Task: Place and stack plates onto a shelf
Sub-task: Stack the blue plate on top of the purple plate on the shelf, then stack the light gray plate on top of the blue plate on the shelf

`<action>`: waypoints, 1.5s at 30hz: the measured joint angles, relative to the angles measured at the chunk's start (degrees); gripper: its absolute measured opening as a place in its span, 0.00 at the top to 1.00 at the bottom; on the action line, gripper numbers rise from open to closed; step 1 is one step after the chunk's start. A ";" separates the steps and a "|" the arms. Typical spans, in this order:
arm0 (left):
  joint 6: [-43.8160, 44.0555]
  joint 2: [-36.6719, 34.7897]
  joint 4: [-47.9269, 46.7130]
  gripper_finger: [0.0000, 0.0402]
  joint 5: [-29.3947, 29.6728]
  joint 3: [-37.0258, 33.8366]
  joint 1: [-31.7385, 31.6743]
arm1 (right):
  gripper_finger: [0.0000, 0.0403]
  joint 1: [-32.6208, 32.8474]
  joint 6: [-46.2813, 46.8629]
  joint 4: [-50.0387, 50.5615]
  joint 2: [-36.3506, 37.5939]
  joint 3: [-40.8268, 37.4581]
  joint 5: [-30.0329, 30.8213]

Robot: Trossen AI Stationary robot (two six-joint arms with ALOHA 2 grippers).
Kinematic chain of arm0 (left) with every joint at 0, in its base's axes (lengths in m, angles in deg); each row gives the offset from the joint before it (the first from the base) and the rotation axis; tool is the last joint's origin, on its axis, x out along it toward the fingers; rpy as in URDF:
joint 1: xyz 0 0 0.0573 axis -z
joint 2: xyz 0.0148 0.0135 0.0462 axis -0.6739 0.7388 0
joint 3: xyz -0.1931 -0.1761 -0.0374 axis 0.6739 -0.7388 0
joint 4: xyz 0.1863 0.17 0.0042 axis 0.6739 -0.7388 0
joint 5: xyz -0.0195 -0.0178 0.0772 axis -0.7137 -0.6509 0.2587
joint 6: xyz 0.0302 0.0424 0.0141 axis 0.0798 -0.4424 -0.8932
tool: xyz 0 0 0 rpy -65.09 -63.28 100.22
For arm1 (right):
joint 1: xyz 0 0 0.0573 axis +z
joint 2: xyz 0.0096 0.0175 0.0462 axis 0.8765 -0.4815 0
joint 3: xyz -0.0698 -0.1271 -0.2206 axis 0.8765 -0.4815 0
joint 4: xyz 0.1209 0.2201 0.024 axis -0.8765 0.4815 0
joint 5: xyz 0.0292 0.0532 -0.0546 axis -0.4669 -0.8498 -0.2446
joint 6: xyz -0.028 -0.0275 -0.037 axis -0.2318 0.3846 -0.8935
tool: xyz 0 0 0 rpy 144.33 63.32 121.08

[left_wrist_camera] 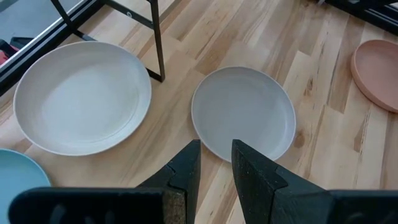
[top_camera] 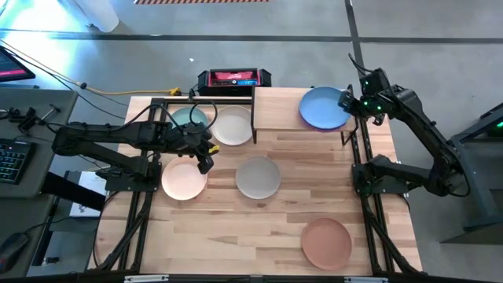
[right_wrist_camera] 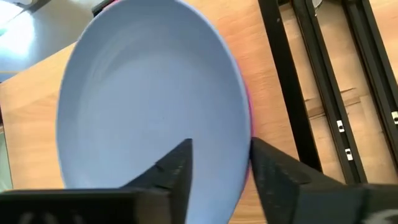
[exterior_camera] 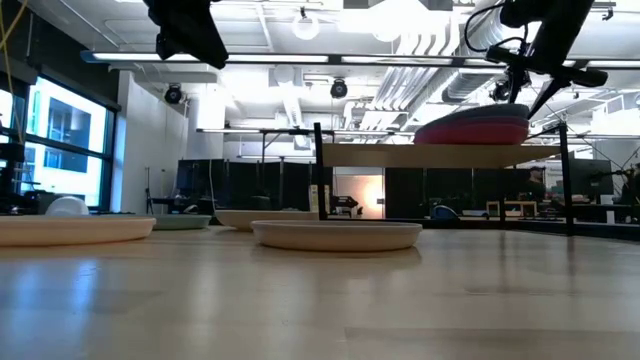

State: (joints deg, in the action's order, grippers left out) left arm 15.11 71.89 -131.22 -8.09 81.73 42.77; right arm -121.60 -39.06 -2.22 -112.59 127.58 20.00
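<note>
The whole table [top_camera: 236, 228] is seen from straight above in the high view. It is viewed level from its surface by the low camera, facing the room. Close downward views are given by both wrist cameras. The grey plate [top_camera: 258, 177] is shared with the left wrist view.

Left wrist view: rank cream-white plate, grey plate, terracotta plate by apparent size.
1. Cream-white plate, looks largest.
2. Grey plate, a little smaller in the picture.
3. Terracotta plate, smallest, but cut off by the picture's edge, so unsure.

The high view shows them about equal, so differences here come from nearness to the camera.
</note>
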 joint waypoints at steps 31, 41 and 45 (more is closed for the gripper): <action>0.02 0.02 0.02 0.81 0.00 0.00 0.00 | 0.44 14.94 -14.17 1.06 10.54 -0.02 -21.36; 0.00 0.01 0.02 0.81 -0.02 0.00 0.00 | 0.44 28.53 -6.15 -0.15 10.58 -0.02 -19.93; 0.00 0.00 0.02 0.81 -0.02 0.00 0.01 | 0.44 32.46 -2.27 -2.62 10.58 -0.02 -17.76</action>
State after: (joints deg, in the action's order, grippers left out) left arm 15.11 71.89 -131.20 -8.11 81.73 42.78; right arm -89.14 -41.34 -4.84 -102.01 127.55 2.24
